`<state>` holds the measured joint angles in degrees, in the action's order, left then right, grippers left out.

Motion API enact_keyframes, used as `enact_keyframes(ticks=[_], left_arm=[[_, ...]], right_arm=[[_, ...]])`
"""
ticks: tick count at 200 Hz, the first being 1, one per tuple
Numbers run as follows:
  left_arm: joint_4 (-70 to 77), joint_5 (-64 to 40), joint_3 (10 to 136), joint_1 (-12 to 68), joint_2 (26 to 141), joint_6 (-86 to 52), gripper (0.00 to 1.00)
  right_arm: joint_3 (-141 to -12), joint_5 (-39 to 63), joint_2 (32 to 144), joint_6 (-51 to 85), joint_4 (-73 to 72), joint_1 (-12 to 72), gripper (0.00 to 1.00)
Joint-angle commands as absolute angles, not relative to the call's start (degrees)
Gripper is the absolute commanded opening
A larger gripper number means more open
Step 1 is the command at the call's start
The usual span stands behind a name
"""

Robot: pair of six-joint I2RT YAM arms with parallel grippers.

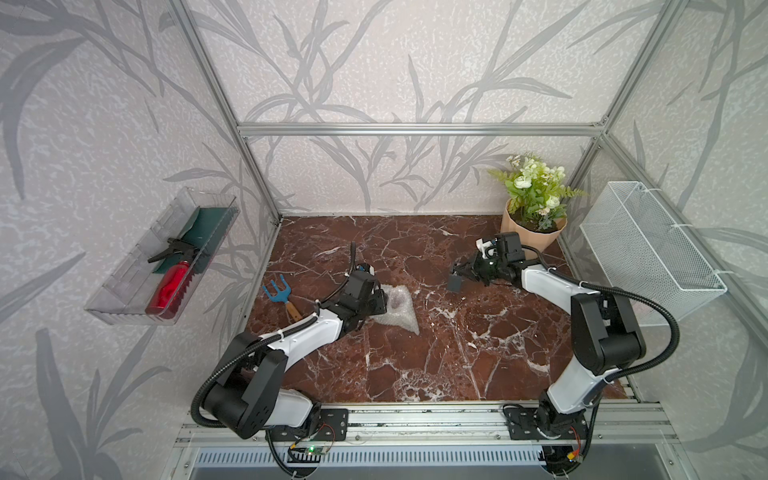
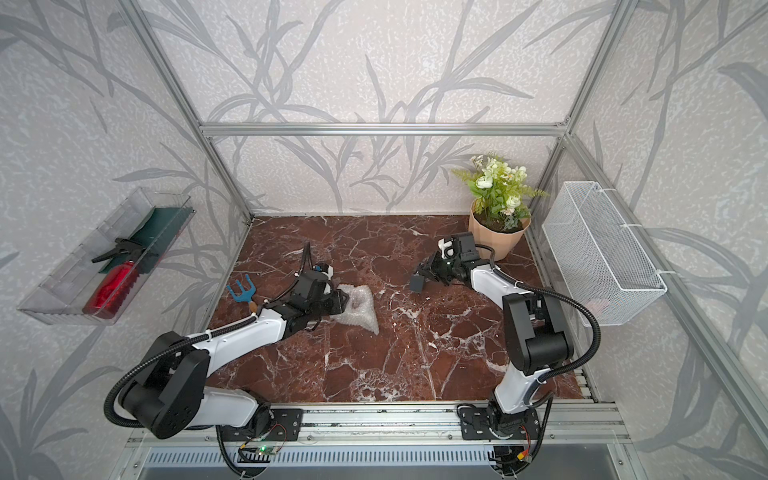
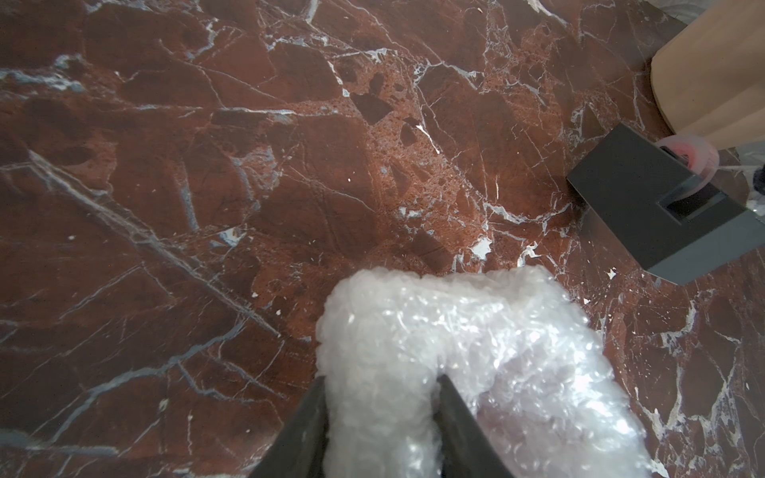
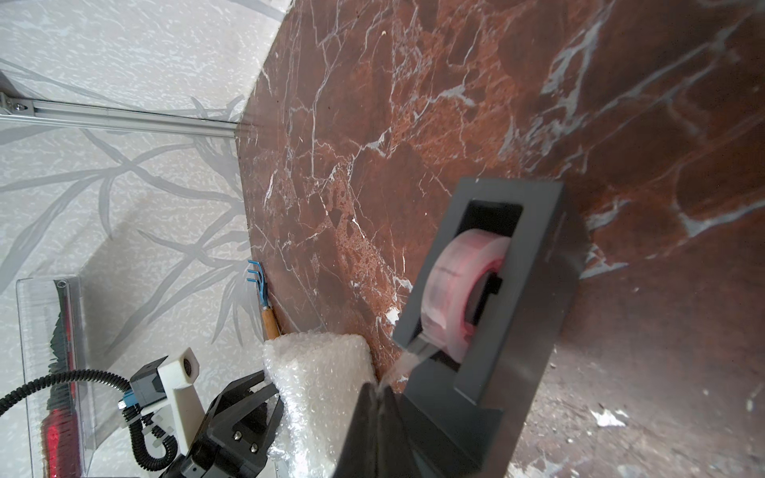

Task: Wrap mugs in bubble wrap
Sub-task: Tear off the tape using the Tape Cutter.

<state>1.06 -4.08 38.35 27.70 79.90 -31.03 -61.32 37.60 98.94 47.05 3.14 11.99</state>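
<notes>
The bubble wrap (image 1: 402, 316) (image 2: 362, 311) lies bunched into a whitish bundle on the marble table, left of middle. The mug is hidden inside it; only a dark shade shows through the plastic. My left gripper (image 1: 380, 303) (image 3: 383, 378) is shut on a thick fold of the bubble wrap (image 3: 476, 331), one finger on each side. In the right wrist view the same bundle (image 4: 323, 372) sits beside the left gripper (image 4: 265, 397). My right gripper (image 1: 459, 272) (image 4: 378, 387) is shut on the clear tape end (image 4: 407, 362) drawn from a black tape dispenser (image 4: 496, 331) (image 1: 454, 284).
A peach plant pot (image 1: 528, 239) stands at the back right, just behind the right wrist. A blue hand rake (image 1: 279, 291) lies left of the left gripper. A white wire basket (image 1: 648, 249) hangs on the right wall, a clear tray (image 1: 124, 291) with a red bottle on the left wall.
</notes>
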Motion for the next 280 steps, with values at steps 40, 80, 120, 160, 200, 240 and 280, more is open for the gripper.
enact_keyframes(ticks=[40,80,120,160,200,240,280], left_arm=[[-4.04,-3.38,36.73,28.21,79.56,-30.32,0.39],[-4.21,-3.08,36.65,28.16,79.19,-30.31,0.39],[-4.38,-2.99,36.73,28.21,79.1,-30.2,0.39],[-4.35,-3.03,36.64,28.3,79.09,-30.19,0.39],[-4.33,-3.09,36.56,28.29,78.8,-30.15,0.39],[-3.96,-3.19,36.45,28.52,78.97,-30.33,0.39],[-4.13,-3.08,36.37,28.74,78.49,-30.28,0.39]], right_arm=[[-61.08,40.49,96.15,46.35,-0.43,11.82,0.0],[-61.19,40.86,95.9,46.37,-1.04,11.87,0.0],[-60.18,41.55,94.96,45.93,-0.97,11.87,0.0],[-58.3,42.23,92.59,44.3,0.63,11.87,0.0],[-56.45,43.24,90.38,42.72,2.64,11.89,0.0],[-53.75,43.86,89.58,42.81,2.3,11.87,0.0],[-51.47,44.47,87.43,43.59,1.85,11.87,0.0]])
